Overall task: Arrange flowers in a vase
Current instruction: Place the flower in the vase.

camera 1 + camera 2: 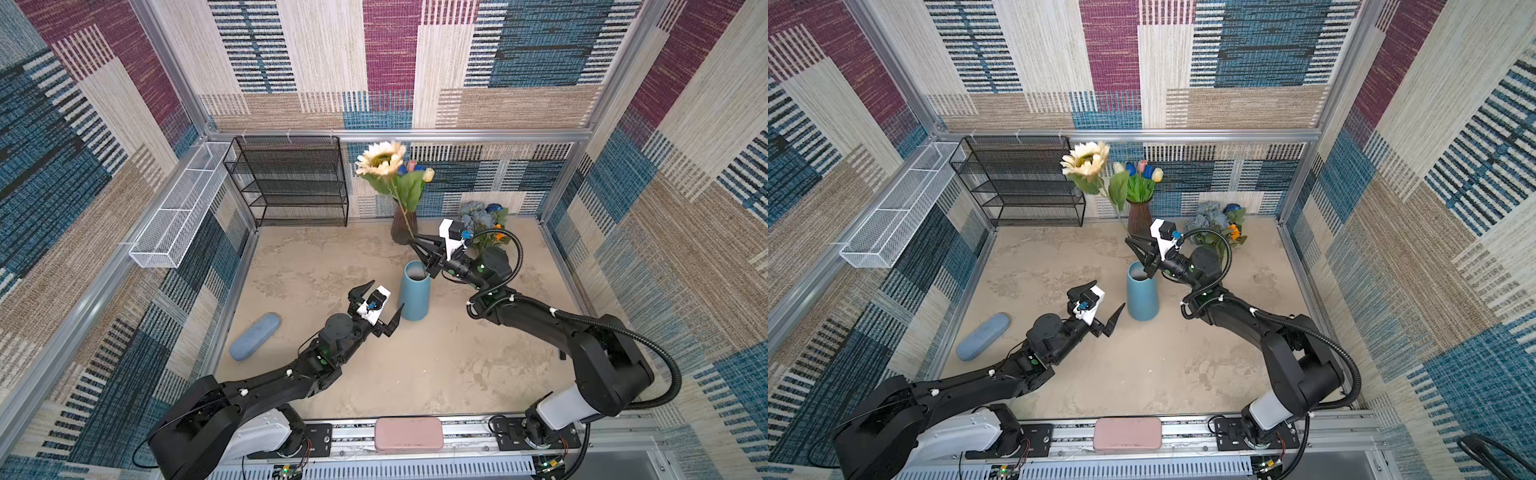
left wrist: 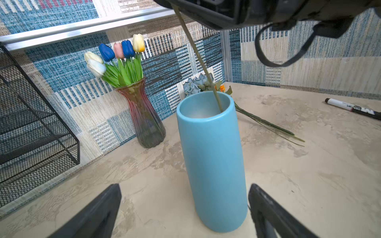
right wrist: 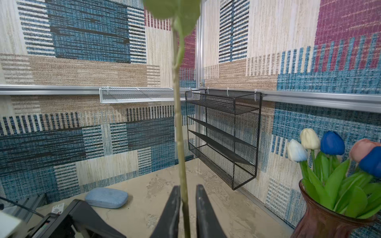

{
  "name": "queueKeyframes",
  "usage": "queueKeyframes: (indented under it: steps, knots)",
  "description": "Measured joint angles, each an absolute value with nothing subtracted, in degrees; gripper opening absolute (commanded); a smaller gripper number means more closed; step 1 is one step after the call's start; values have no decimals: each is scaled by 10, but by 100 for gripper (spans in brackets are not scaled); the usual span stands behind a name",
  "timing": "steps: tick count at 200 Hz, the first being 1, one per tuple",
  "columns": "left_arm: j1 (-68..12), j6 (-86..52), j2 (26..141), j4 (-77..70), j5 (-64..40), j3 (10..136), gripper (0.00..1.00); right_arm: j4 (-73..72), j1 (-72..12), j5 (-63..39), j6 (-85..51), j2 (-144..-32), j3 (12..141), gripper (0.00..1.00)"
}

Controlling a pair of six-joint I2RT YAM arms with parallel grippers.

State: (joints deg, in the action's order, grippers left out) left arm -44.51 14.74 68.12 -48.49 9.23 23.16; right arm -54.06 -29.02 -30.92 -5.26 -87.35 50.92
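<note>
Step in hand: seating the sunflower (image 1: 381,158) in the blue vase (image 2: 206,164), mid-tabletop. The stem end is inside the mouth.

Right gripper (image 3: 188,187): jaws slightly apart around the stem, not clamping it.

Left gripper (image 1: 386,296): spread wide, empty, just beside the vase.

Advice: let the stem slide down, then back off without snagging it.

Count:
- Two vases.
- One sunflower.
- Six tulips (image 2: 121,51) in the glass vase (image 2: 144,119) at the back edge.
- One loose bunch (image 1: 482,216) near the back right corner.

**Sunflower stem in the blue vase**

The cream sunflower (image 1: 381,160) leans, its stem's foot inside the mouth of the upright blue vase (image 1: 414,295). White, blue, pink and yellow tulips (image 1: 1142,172) stand in a ribbed red vase (image 2: 144,121) by the back wall. Pale blue roses (image 1: 478,216), an orange bloom (image 1: 500,236) and a deep blue rose (image 1: 494,207) lie together near the back right corner.
</note>
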Motion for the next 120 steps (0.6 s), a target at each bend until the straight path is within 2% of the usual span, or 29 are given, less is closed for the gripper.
queueKeyframes:
  steps: [67,104,120]
  knots:
    - [-438,162,718,-508,92,271,99,-500,-290,-279,-23,-834,486,43]
    - [-431,159,706,-514,90,271,99,-447,-290,-259,1,-787,490,59]
    - [-429,158,697,-521,90,265,99,-421,-290,-253,11,-759,494,63]
